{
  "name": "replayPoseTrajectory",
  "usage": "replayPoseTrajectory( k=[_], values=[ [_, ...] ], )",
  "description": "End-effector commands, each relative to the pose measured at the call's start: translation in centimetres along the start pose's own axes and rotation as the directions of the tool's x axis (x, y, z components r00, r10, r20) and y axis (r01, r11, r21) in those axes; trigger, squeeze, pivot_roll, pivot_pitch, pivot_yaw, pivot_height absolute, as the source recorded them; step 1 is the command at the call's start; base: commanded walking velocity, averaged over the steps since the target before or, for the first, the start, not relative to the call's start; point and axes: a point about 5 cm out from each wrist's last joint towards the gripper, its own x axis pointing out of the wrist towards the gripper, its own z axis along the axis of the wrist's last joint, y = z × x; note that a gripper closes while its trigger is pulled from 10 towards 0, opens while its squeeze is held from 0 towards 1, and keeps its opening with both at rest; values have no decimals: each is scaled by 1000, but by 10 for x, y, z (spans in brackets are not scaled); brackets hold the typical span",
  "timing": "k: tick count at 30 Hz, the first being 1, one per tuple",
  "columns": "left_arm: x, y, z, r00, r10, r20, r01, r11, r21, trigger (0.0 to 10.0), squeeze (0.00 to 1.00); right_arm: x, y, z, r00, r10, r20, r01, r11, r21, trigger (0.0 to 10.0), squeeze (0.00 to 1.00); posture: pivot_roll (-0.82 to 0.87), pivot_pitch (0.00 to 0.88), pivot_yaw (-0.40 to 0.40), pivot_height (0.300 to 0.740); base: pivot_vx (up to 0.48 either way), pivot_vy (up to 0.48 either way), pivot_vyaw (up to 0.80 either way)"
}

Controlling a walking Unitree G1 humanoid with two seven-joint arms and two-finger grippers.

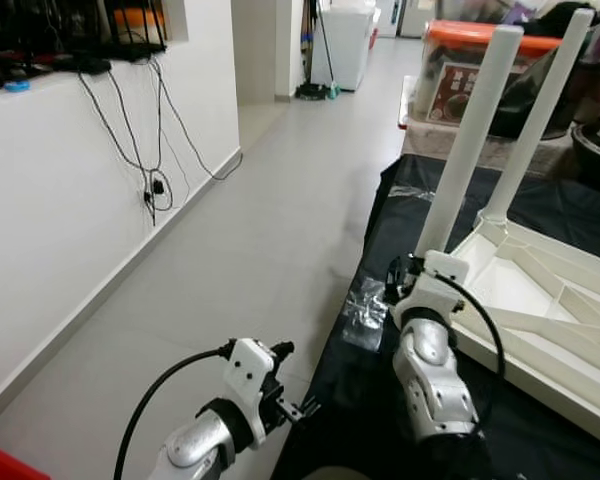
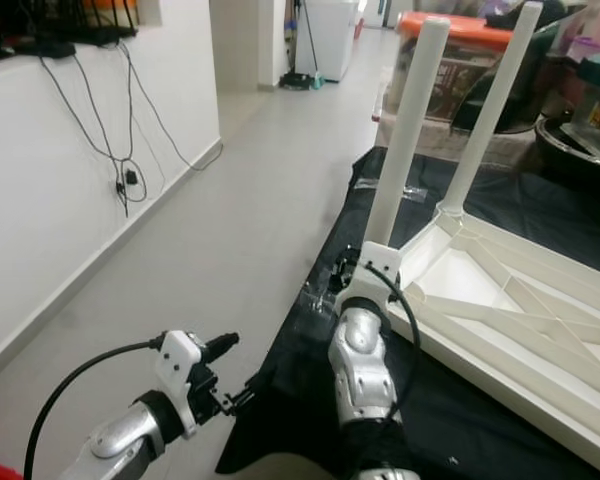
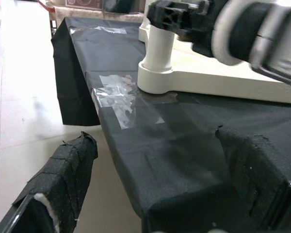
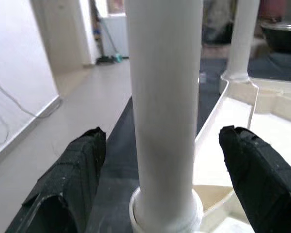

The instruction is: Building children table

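A white children's table (image 1: 540,300) lies upside down on a black cloth (image 1: 380,380). Two white legs stand up from it, a near leg (image 1: 470,140) and a far leg (image 1: 540,120). My right gripper (image 4: 162,160) is open at the base of the near leg, its black fingers (image 4: 72,184) standing wide on either side of the leg without touching it. My left gripper (image 1: 298,408) is low, off the near corner of the cloth. It is open with nothing between its fingers (image 3: 63,179), and looks across the cloth at the leg's foot (image 3: 157,77).
Clear tape is stuck on the cloth beside the near leg. A white wall with hanging cables (image 1: 145,150) runs along the left, with grey floor between it and the cloth. A box with an orange lid (image 1: 460,60) and a dark pot (image 1: 595,150) stand behind.
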Motion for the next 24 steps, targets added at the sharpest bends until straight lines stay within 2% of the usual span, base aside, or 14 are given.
replayPoseTrajectory(
  k=[1,2,6,9,11,15,19,24],
  values=[
    [0,0,-3,1000,1,-26,-1,1000,11,10000,0,-5,2,3,998,52,37,-51,998,-20,10000,0,54,0,-47,740,0,0,0],
    [0,0,-4,999,5,-31,-4,1000,20,10000,0,-13,2,1,993,103,52,-101,994,-34,10000,0,52,0,-46,740,0,0,0],
    [0,1,-4,999,8,-41,-7,1000,30,10000,0,-26,1,-2,986,156,57,-154,987,-38,10000,0,50,0,-43,740,0,0,0],
    [0,1,-5,999,11,-43,-9,999,34,10000,0,-29,2,-4,985,166,48,-164,986,-38,10000,0,48,0,-41,740,0,0,-800],
    [1,4,-4,996,69,-58,-64,995,83,10000,0,-37,5,-13,983,183,11,-182,982,-46,10000,0,39,0,-31,740,0,0,-800],
    [1,6,-4,991,114,-68,-105,986,129,10000,0,-42,7,-18,980,200,-10,-200,979,-50,10000,0,43,0,-37,740,0,0,-791],
    [0,9,-5,987,147,-67,-137,981,141,10000,0,-45,7,-19,976,218,-12,-218,974,-58,10000,0,41,0,-38,740,0,0,-781],
    [0,9,-5,987,146,-66,-134,978,158,10000,0,-47,9,-22,971,239,-30,-240,968,-73,10000,0,44,0,-42,740,0,-62,0]
  ],
)
